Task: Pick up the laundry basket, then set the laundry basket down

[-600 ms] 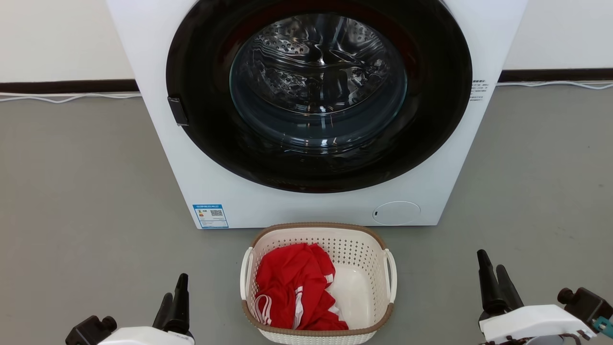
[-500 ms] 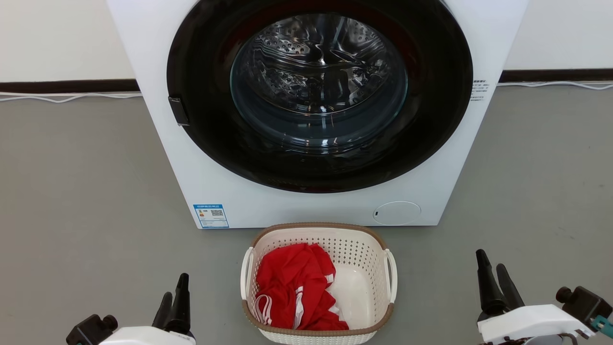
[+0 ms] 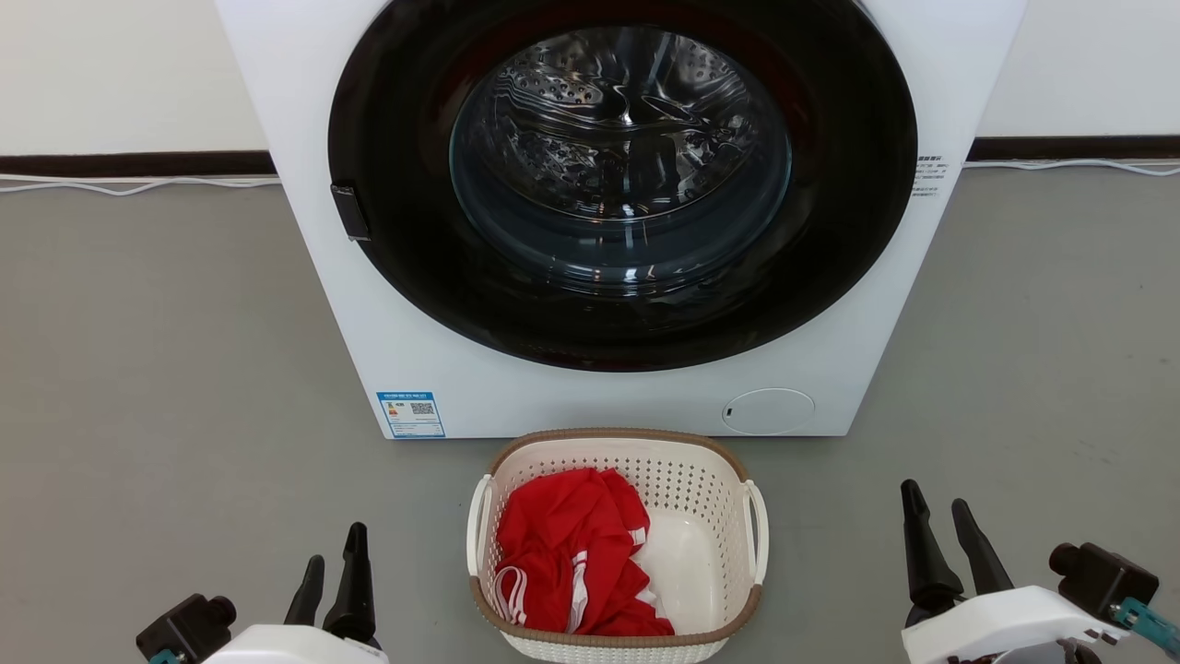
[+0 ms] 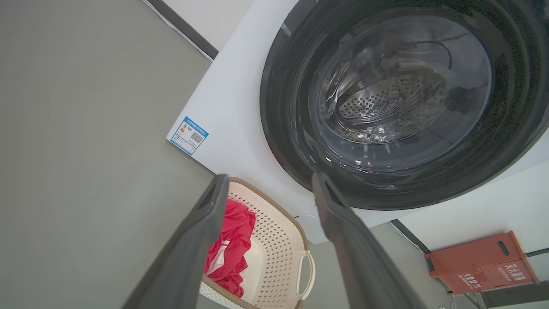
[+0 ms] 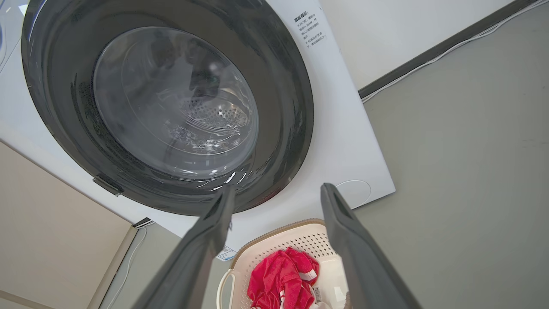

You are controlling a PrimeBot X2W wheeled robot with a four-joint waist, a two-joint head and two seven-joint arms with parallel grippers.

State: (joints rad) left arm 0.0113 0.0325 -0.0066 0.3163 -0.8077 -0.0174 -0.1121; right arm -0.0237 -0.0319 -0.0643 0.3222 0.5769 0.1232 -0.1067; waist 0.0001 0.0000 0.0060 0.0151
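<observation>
The laundry basket (image 3: 687,484), cream with perforated walls, a brown rim and white side loop handles, stands on the grey floor just in front of the washing machine. A red garment (image 3: 567,553) lies in its left half. My left gripper (image 3: 336,546) is open at the lower left, well apart from the basket's left handle. Open too, my right gripper (image 3: 934,495) hangs at the lower right, clear of the right handle. In the left wrist view the basket (image 4: 274,244) sits low between the left gripper's (image 4: 271,176) spread fingers. The right wrist view shows the basket (image 5: 300,240) below the right gripper (image 5: 279,187).
A large white washing machine (image 3: 830,369) with a round dark glass door rises right behind the basket. Grey floor spreads to both sides. A white cable (image 3: 138,187) runs along the wall base. A red box (image 4: 480,266) stands beside the machine.
The right gripper has turned a little, still open. The left gripper has turned slightly too. The whole head picture slid a little right, so the camera moved.
</observation>
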